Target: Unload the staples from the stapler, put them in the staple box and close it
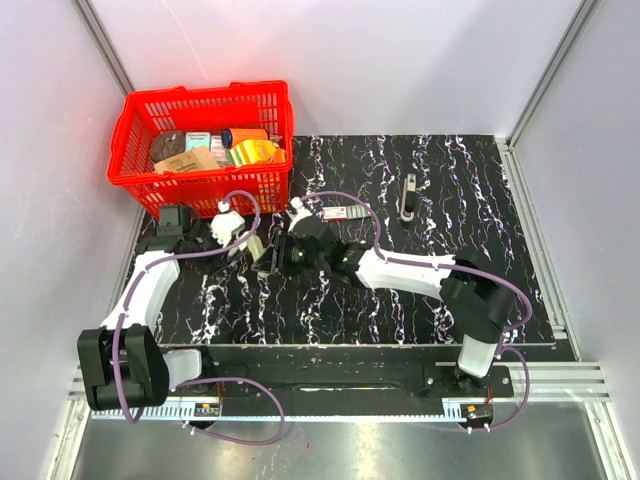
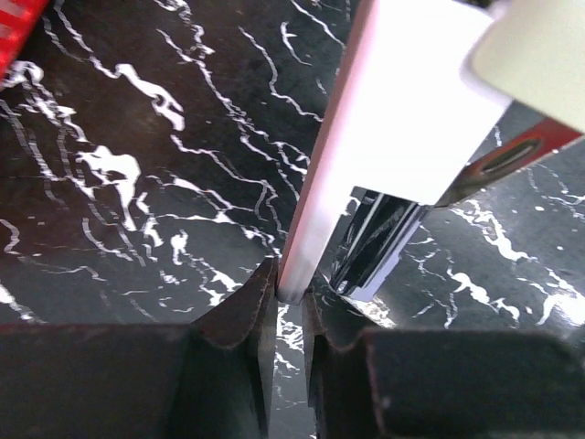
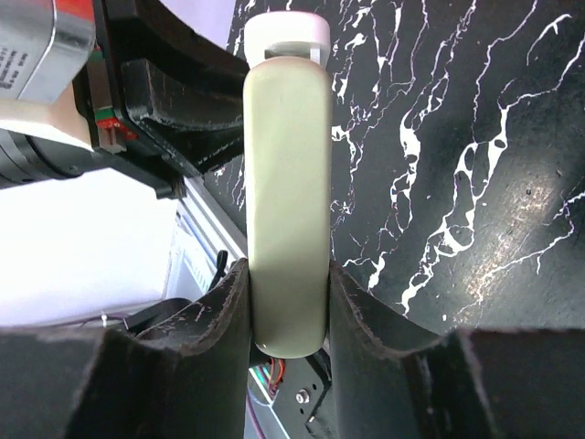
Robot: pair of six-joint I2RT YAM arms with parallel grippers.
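Your stapler (image 1: 257, 252) is off the black marbled mat (image 1: 450, 190), carried between the two arms just in front of the red basket (image 1: 200, 140).

The right gripper (image 3: 288, 297) has its jaws partly closed around the near end of the pale green body, squeezing both flanks. From there the stapler's long axis runs straight away from that gripper toward the other arm.

The left gripper (image 2: 290, 291) is pinched almost fully together on the thin edge of the white cover (image 2: 384, 119). Only that edge is between the jaws.

The relation to watch is in the left wrist view. The chrome magazine (image 2: 375, 247) lies just beside the white cover, on the side away from the basket, and nothing holds it. The two parts diverge from the pinch point outward, so the stapler looks hinged open rather than shut.

I judge the next move to be a separation along that hinge — your right arm steadies the body while the left swings or draws the cover away to expose the channel. The left arm is nearer the working end.

Whether any staples sit in the magazine cannot be told from these views.
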